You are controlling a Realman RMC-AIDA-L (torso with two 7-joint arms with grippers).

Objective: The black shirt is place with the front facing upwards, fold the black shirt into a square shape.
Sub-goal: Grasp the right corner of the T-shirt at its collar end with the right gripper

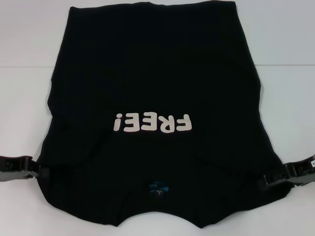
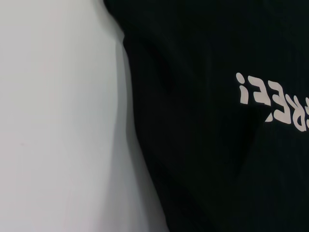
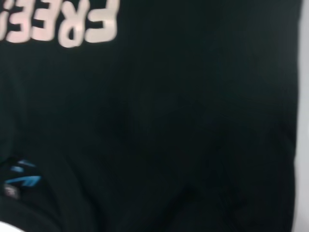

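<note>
The black shirt (image 1: pixel 152 73) lies flat on the white table (image 1: pixel 24 59) with its front up. Its cream "FREE!" lettering (image 1: pixel 151 123) reads upside down from here, and the small blue neck label (image 1: pixel 158 187) sits near the front edge. My left gripper (image 1: pixel 40 171) is at the shirt's left edge by the shoulder, low on the table. My right gripper (image 1: pixel 266 180) is at the right edge, opposite it. The left wrist view shows the shirt's side edge (image 2: pixel 193 145) and part of the lettering (image 2: pixel 273 99). The right wrist view shows black cloth (image 3: pixel 193 121), lettering (image 3: pixel 63 24) and the label (image 3: pixel 21 174).
White tabletop (image 2: pixel 58 121) runs along both sides of the shirt, and a thin strip of it (image 3: pixel 303 145) shows in the right wrist view. The shirt's hem reaches the far edge of the head view.
</note>
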